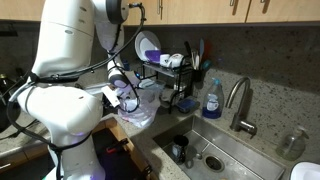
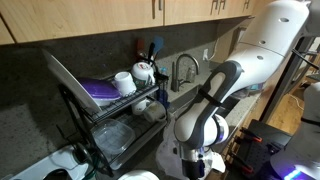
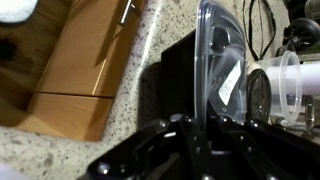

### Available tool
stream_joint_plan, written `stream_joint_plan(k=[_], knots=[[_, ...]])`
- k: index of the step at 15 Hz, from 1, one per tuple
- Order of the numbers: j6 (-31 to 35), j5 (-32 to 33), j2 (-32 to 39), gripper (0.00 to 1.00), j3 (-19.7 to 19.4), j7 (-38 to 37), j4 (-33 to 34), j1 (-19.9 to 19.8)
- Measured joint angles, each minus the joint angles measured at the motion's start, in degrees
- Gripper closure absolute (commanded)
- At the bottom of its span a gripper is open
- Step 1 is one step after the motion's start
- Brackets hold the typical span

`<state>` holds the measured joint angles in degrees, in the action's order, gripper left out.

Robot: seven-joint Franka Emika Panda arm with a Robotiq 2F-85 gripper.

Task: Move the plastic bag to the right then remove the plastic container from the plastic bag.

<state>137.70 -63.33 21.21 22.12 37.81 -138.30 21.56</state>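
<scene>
1. Black pincer (image 3: 200, 124) looks clamped on the clear plastic container's (image 3: 222, 70) rim.
2. Container stands edge-on, long axis running straight out from the fingertips.
3. Beside it the plastic bag (image 1: 142, 110) rests on the counter near the sink.

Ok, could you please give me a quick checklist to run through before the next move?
1. Grip: end effector shut on the edge of the plastic container, wrist view: ok.
2. Container out of the plastic bag: cannot tell; translucent film sits on the counter beside the end effector in an exterior view.
3. Room on the cup side: clear cup stands close beside the container: not ok.
4. Room on the other side: wooden cabinet front lies apart from the container: ok.
5. Container's contents: cannot tell.
</scene>
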Motion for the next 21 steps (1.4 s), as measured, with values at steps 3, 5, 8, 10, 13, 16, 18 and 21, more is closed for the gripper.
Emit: stream_joint_plan(k=[3, 5, 8, 10, 13, 16, 18, 21], knots=[[0.3, 0.2, 0.0, 0.44, -0.3, 0.0, 0.0, -0.1], [0.9, 0.5, 0.0, 0.28, -0.9, 0.0, 0.0, -0.3], [2.3, 1.5, -0.6, 0.06, -1.8, 0.0, 0.0, -1.0], [2.7, 2.3, -1.7, 0.0, -2.2, 0.0, 0.1, -1.7], [2.7, 2.3, -4.3, 0.0, -2.2, 0.0, 0.3, -2.8], [2.5, 2.3, -8.0, 0.0, -2.2, 0.0, 0.3, -3.5], [2.4, 2.4, -10.6, 0.0, -2.2, -0.4, 0.1, -3.8], [2.4, 4.1, -14.7, 0.0, -2.3, -3.7, -0.8, -3.8]])
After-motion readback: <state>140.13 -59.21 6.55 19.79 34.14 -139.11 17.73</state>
